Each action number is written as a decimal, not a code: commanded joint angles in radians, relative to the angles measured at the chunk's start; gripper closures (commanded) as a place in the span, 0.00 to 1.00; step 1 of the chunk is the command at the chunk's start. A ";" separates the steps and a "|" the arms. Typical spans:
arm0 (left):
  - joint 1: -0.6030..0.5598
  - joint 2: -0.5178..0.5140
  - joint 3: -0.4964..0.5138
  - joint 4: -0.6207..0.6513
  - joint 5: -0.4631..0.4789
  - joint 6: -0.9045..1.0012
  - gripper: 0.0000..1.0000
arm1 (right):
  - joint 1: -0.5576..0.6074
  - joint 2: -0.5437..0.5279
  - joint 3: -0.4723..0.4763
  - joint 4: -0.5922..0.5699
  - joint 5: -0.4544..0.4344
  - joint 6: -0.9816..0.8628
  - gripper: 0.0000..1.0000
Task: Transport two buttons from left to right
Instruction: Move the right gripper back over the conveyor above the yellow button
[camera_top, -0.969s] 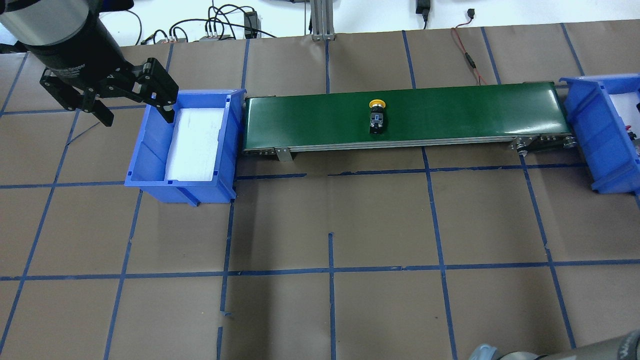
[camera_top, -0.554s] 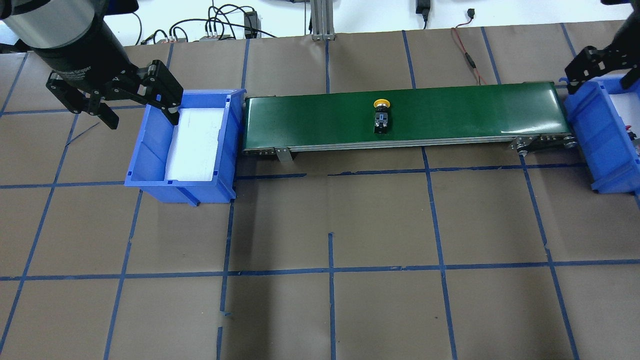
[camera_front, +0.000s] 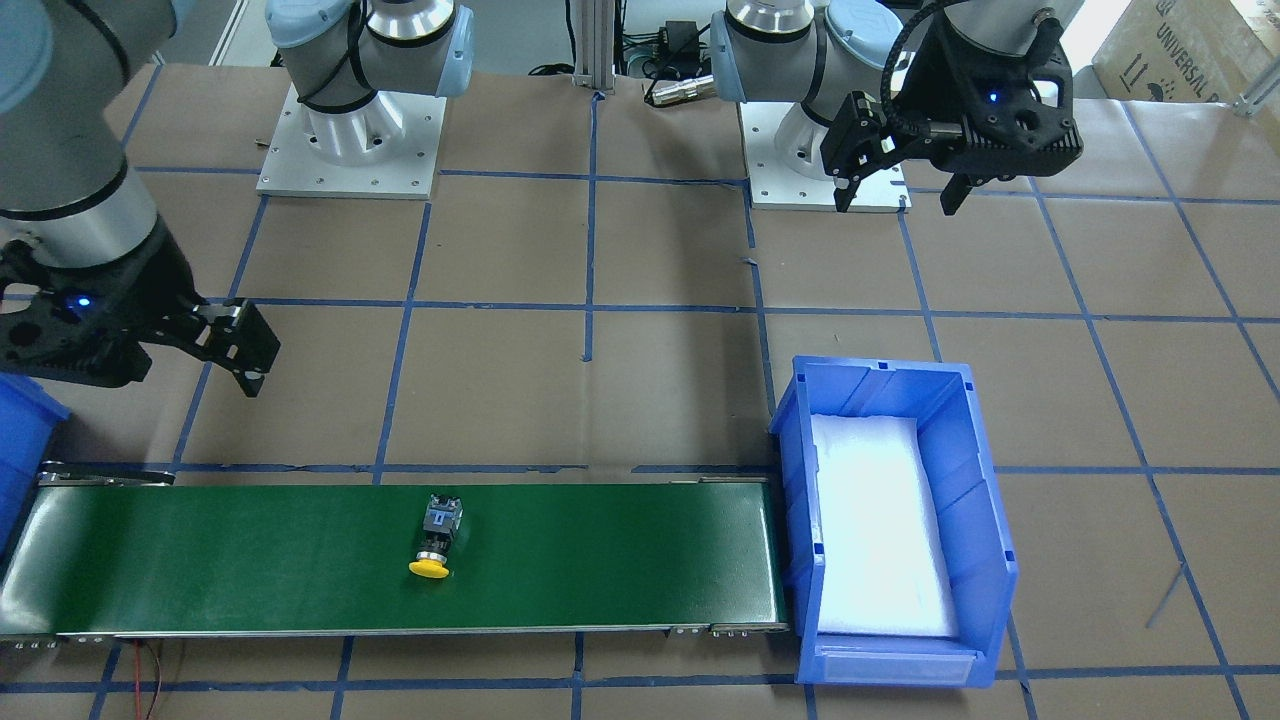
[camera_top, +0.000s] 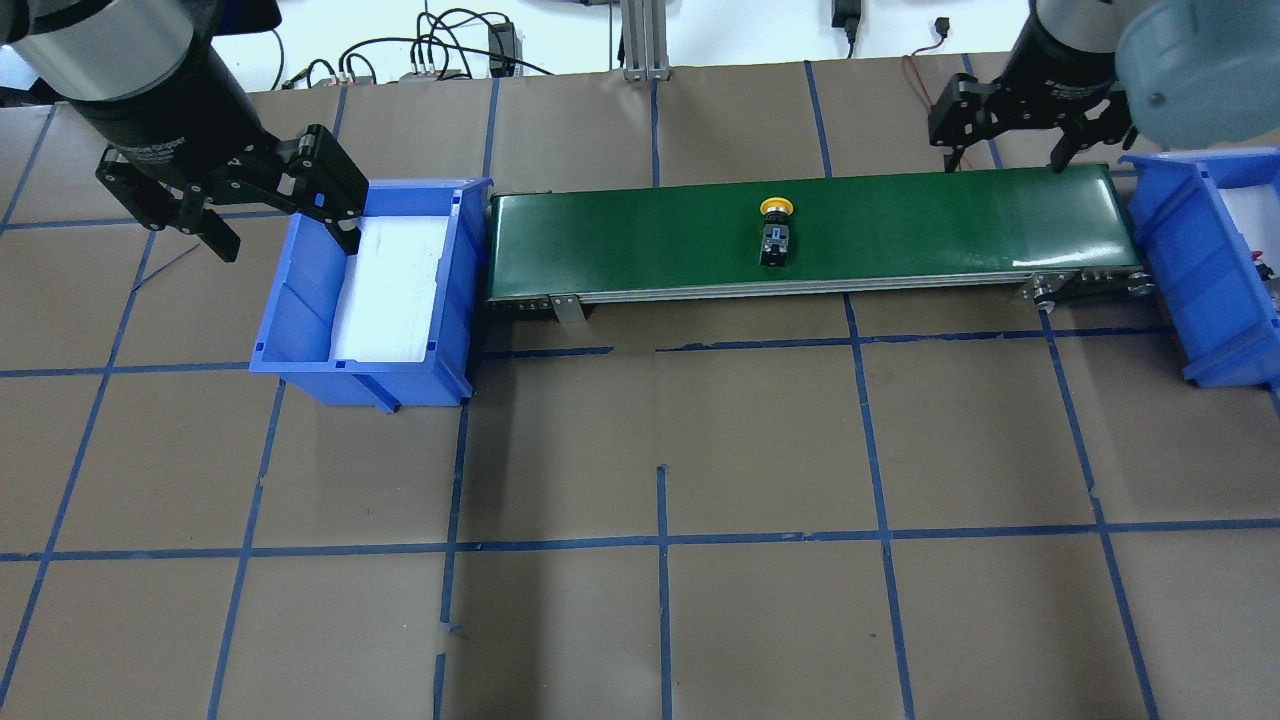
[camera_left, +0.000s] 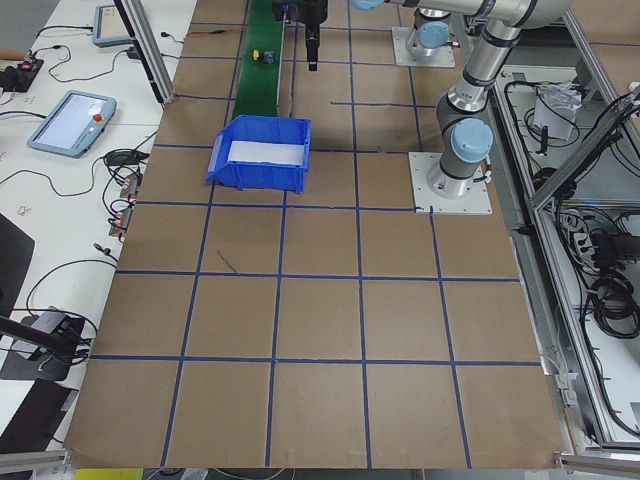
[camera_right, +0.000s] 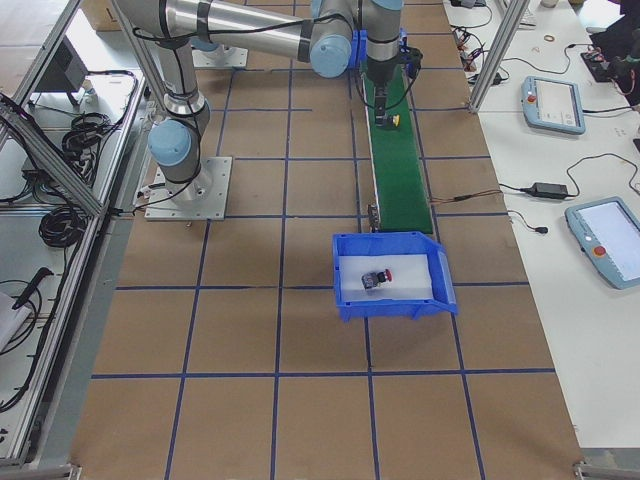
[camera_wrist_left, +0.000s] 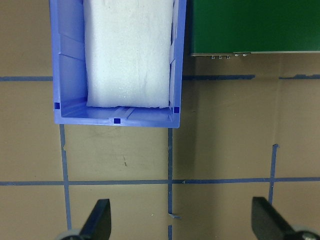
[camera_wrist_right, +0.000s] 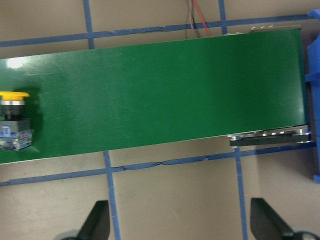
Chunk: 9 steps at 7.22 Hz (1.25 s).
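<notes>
The yellow button (camera_top: 776, 230) lies on its side on the green conveyor belt (camera_top: 950, 220), near the middle; it also shows in the front view (camera_front: 438, 540) and at the left edge of the right wrist view (camera_wrist_right: 14, 120). The red button (camera_right: 376, 279) lies in the right blue bin (camera_right: 390, 305). My left gripper (camera_top: 285, 238) is open and empty above the far left corner of the left blue bin (camera_top: 300, 300), which holds only white foam. My right gripper (camera_top: 1003, 158) is open and empty over the belt's far edge near its right end, right of the yellow button.
The right blue bin (camera_top: 1190, 260) stands at the belt's right end, the left one at its left end. Cables and a metal post (camera_top: 640, 40) lie beyond the table's far edge. Brown paper with blue tape lines covers the table (camera_top: 660, 450).
The yellow button has travelled to the right along the belt. My right gripper came in from the upper right and moved left over the belt's right end. My left gripper shifted only slightly.
</notes>
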 joint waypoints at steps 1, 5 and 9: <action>0.001 0.000 0.000 0.002 0.001 0.001 0.00 | 0.034 -0.001 0.005 0.000 -0.006 0.039 0.00; 0.000 0.000 -0.002 0.004 0.000 -0.001 0.00 | 0.036 0.042 0.006 -0.088 0.009 0.023 0.01; 0.000 0.000 -0.002 0.004 0.000 -0.001 0.00 | 0.037 0.159 0.014 -0.202 0.091 0.013 0.00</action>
